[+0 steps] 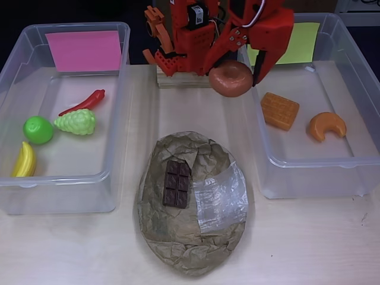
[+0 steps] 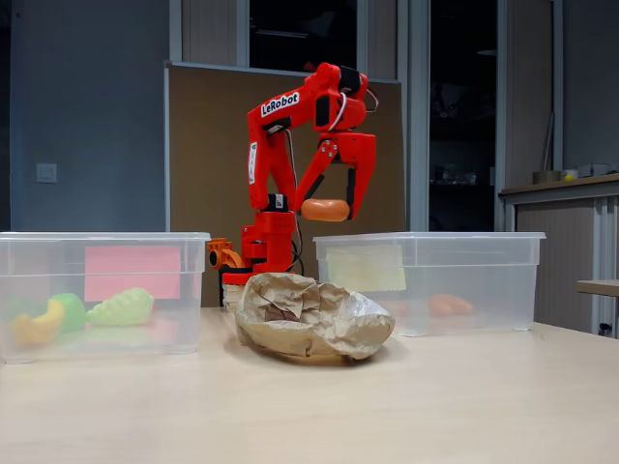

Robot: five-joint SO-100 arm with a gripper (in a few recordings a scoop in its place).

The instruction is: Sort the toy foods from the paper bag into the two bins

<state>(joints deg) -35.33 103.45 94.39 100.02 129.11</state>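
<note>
overhead view: hand (image 1: 237,74) grips donut (image 1: 230,78); chocolate bar (image 1: 177,183) lies on paper bag (image 1: 178,243).

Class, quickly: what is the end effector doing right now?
End effector: closed on the round brown plastic donut, held above the table.

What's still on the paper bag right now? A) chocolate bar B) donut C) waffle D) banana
A: the chocolate bar lies on the bag, while the claw holds the donut up near the yellow-green-labelled bin.
</note>
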